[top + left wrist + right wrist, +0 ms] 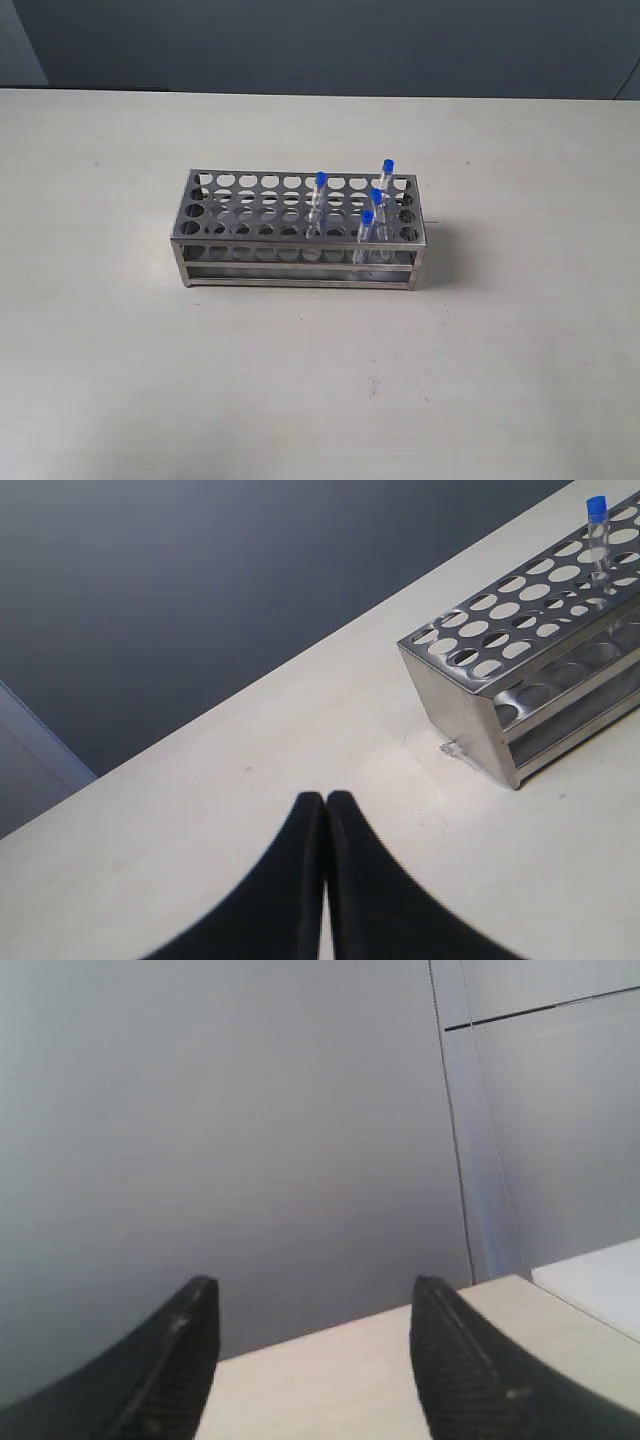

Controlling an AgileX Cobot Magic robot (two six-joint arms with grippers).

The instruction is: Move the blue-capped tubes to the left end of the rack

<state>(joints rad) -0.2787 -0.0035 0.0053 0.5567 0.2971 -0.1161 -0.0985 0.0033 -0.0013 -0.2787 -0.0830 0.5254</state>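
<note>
The silver rack (300,235) stands mid-table in the exterior view. Several blue-capped tubes stand in its holes: one near the middle (318,205), and three at the right end (386,178) (376,210) (366,235). No arm shows in the exterior view. In the left wrist view my left gripper (326,800) is shut and empty over bare table, well short of the rack (520,680), with one blue-capped tube (598,535) visible. My right gripper (315,1295) stands open, empty, facing the grey wall beyond the table edge; rack and tubes are out of its view.
The cream table (320,380) runs back to a dark grey wall (320,40). A small clear scrap (452,747) lies on the table by the rack's near corner. A white surface (600,1280) sits beside the table in the right wrist view.
</note>
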